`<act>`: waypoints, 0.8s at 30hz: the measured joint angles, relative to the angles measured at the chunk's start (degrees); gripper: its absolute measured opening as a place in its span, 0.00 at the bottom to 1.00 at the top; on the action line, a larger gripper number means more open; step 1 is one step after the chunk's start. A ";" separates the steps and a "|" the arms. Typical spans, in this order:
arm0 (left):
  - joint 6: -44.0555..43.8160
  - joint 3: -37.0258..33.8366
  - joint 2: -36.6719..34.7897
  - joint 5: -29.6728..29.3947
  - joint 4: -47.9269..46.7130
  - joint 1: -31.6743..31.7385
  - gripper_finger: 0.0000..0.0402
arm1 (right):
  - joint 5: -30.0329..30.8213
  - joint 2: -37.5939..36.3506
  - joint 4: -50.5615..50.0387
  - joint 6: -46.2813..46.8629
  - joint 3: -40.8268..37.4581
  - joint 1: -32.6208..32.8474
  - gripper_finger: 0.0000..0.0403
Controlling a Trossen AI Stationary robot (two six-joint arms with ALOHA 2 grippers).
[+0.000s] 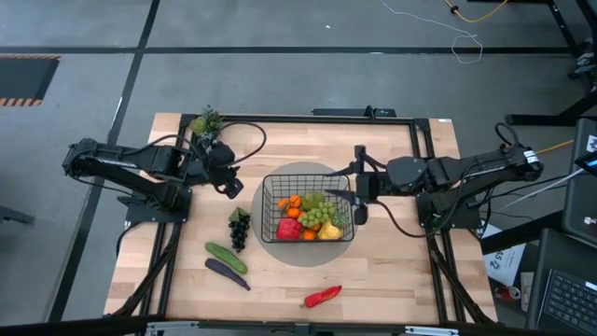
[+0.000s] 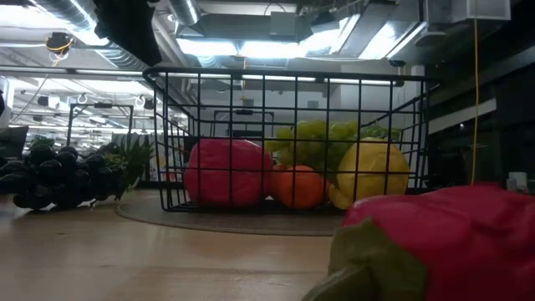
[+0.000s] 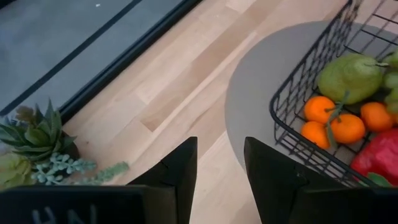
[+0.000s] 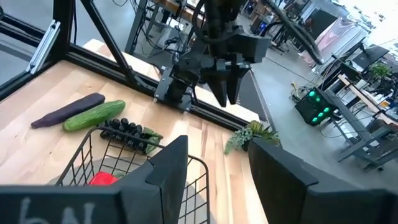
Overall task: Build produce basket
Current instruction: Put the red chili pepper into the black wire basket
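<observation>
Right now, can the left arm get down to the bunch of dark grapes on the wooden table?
Probably yes: the open left gripper hangs just beyond the dark grapes, which lie outside the black wire basket with nothing over them.

The left gripper (image 3: 221,177) hangs with its two dark fingers (image 3: 180,171) parted over bare tabletop (image 3: 186,81), empty. Near it, a black wire basket (image 3: 305,93) on a round grey mat (image 3: 261,93) holds a green pear (image 3: 349,76), oranges (image 3: 339,123) and something red (image 3: 379,155). A small leafy plant (image 3: 34,140) stands apart.
</observation>
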 joint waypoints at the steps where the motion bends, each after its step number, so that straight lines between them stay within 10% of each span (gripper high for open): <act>1: -0.01 0.00 -0.01 0.26 0.00 -0.18 0.32 | -0.02 0.30 -0.12 0.64 0.00 0.00 0.42; 6: -0.15 0.00 -0.02 1.64 0.06 -1.37 0.32 | -1.54 2.64 -0.19 10.23 0.00 0.00 0.42; 14: -0.33 0.00 -0.02 2.11 0.09 -2.58 0.32 | -24.34 9.41 1.18 30.77 0.00 2.94 0.42; 24: 3.95 0.00 -0.02 2.21 0.39 -2.75 0.32 | -25.45 23.70 8.55 50.72 -0.02 12.18 0.42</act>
